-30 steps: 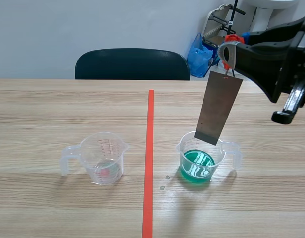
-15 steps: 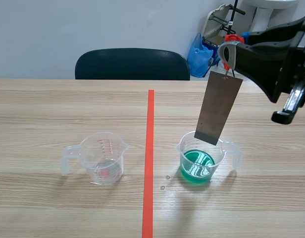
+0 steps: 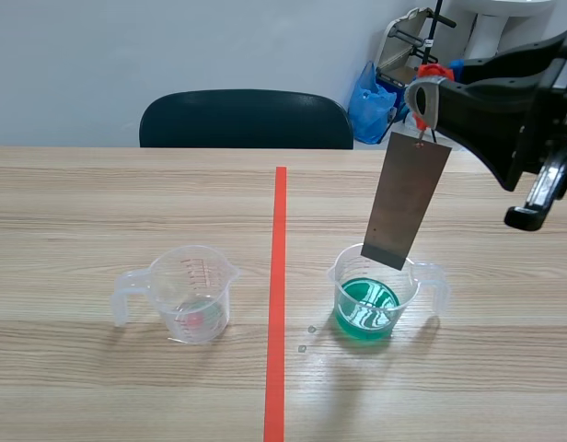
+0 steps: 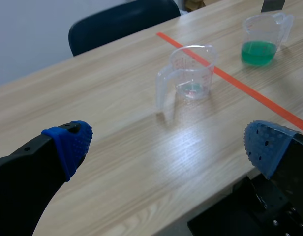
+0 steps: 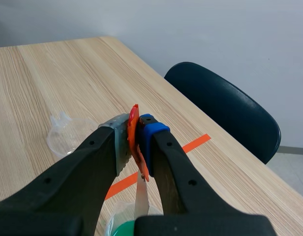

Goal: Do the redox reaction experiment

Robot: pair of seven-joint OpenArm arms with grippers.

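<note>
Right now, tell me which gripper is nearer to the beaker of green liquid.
Right. The right gripper hangs above the green beaker, holding a metal plate by its orange clip. The open left gripper sits far back, with the clear beaker between it and the green one.

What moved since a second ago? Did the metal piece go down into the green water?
Nothing visibly moved. The right tool still pinches the orange clip, and the metal plate hangs from it over the cup of green liquid, its lower end at the cup's mouth, above the liquid. The clear cup stays across the tape line, and the left tool stays open.
</note>
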